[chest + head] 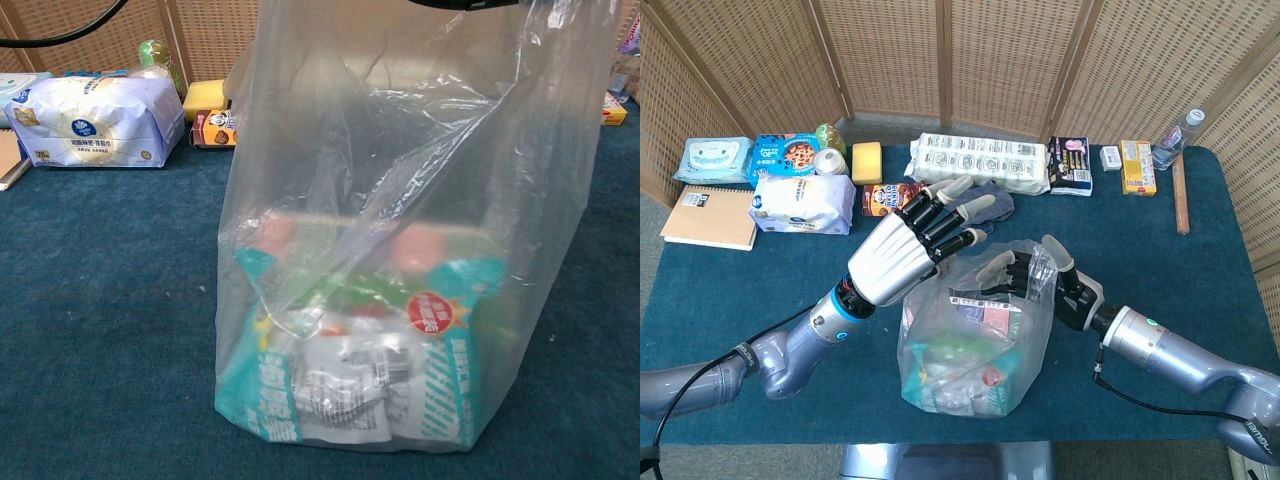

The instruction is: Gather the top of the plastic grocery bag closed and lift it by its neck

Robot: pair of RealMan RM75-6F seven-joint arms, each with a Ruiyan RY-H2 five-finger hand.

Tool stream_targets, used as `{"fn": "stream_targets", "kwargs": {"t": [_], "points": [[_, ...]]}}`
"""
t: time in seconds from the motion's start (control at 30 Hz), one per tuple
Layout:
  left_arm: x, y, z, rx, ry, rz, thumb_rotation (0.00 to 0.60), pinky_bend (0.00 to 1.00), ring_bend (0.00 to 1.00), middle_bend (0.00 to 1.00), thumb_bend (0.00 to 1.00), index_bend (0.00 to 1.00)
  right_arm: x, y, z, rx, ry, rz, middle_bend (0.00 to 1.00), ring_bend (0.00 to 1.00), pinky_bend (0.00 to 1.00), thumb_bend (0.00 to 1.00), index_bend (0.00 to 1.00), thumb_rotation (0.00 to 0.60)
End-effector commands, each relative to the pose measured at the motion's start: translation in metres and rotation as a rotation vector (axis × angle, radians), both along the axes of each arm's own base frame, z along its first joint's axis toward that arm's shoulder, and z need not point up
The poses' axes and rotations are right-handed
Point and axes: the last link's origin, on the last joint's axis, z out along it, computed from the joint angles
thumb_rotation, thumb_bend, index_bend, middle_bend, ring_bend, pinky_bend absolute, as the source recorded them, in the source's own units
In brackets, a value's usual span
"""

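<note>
The clear plastic grocery bag (970,350) stands on the blue table (730,290), filled with packets, among them a teal packet (440,380). In the chest view the bag (400,200) fills most of the frame. My right hand (1035,270) grips the bag's top rim on its right side, with plastic draped over its fingers. My left hand (912,252) is at the rim's left side with fingers spread and holds it up at the thumb. A dark sliver at the top edge of the chest view belongs to a hand; which one cannot be told.
Behind the bag lie a grey cloth (985,200), a small cookie box (885,197) and a long pack of rolls (982,160). A white tissue pack (800,203) and a notebook (708,217) sit at the left. A bottle (1175,140) and a wooden stick (1181,195) are at the far right.
</note>
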Motion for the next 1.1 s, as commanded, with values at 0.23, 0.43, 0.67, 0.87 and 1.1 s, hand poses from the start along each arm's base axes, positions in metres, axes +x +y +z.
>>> {"fn": "stream_targets", "kwargs": {"t": [0.23, 0.43, 0.67, 0.87, 1.1], "points": [[0.006, 0.004, -0.001, 0.006, 0.002, 0.004, 0.600, 0.22, 0.04, 0.20, 0.11, 0.36, 0.007, 0.000, -0.006, 0.001, 0.004, -0.007, 0.37, 0.31, 0.21, 0.11, 0.38, 0.108], [0.011, 0.004, -0.001, 0.003, -0.004, 0.002, 0.600, 0.21, 0.04, 0.20, 0.10, 0.36, 0.012, -0.001, -0.012, 0.003, 0.019, -0.010, 0.37, 0.30, 0.21, 0.11, 0.38, 0.108], [0.012, 0.005, 0.001, 0.009, -0.007, 0.015, 0.600, 0.18, 0.03, 0.20, 0.09, 0.34, 0.015, -0.001, -0.016, -0.001, 0.026, -0.014, 0.36, 0.28, 0.20, 0.11, 0.36, 0.112], [0.012, 0.005, 0.000, 0.014, -0.002, 0.027, 0.600, 0.16, 0.03, 0.19, 0.08, 0.33, 0.016, 0.000, -0.016, -0.003, 0.023, -0.016, 0.32, 0.22, 0.16, 0.11, 0.33, 0.106], [0.010, 0.010, 0.001, 0.033, -0.003, 0.039, 0.600, 0.16, 0.03, 0.19, 0.08, 0.32, 0.017, 0.004, -0.016, 0.019, 0.005, 0.001, 0.31, 0.22, 0.13, 0.11, 0.30, 0.086]]}}
